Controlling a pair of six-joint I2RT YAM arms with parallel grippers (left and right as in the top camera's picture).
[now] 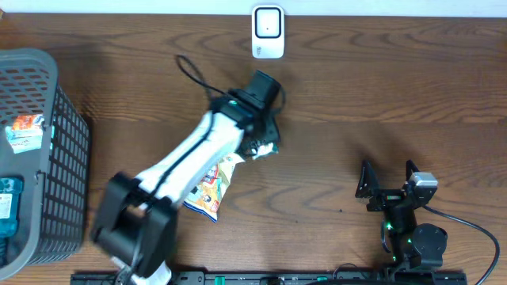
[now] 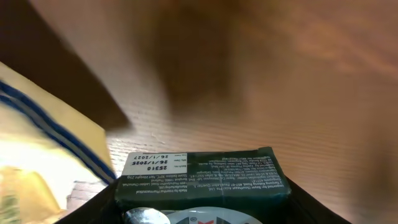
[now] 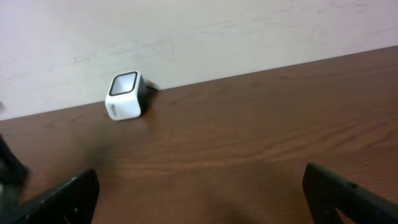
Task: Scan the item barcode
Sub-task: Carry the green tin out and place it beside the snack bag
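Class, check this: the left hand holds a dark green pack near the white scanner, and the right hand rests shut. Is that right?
Not quite. The right hand is open, its jaws wide apart, as the overhead and right wrist views show. The rest stands: the left hand holds a dark green pack near the white scanner.
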